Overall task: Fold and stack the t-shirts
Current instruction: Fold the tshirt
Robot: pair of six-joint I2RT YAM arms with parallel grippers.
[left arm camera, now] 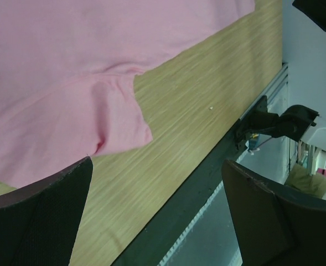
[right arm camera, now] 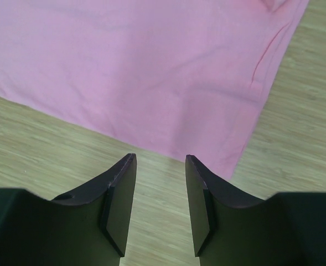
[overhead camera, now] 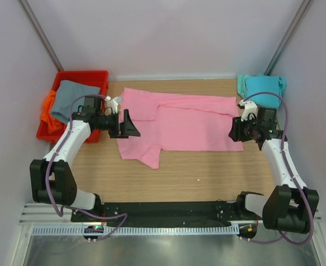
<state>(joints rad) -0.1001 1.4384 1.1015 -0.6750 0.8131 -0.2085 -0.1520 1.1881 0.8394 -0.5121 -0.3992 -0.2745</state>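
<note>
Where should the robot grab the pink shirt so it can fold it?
Probably grab the right-end corner of the flat pink cloth t-shirt, coming from the right side with the right pincer. That corner lies thin on the wooden table, just ahead of its open jaws.

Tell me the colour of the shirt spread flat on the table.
Pink; the t-shirt shows best in the top external view.

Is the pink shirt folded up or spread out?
Mostly spread: the pink shirt lies flat on the table, one sleeve out, a flap along its far edge turned over.
</note>
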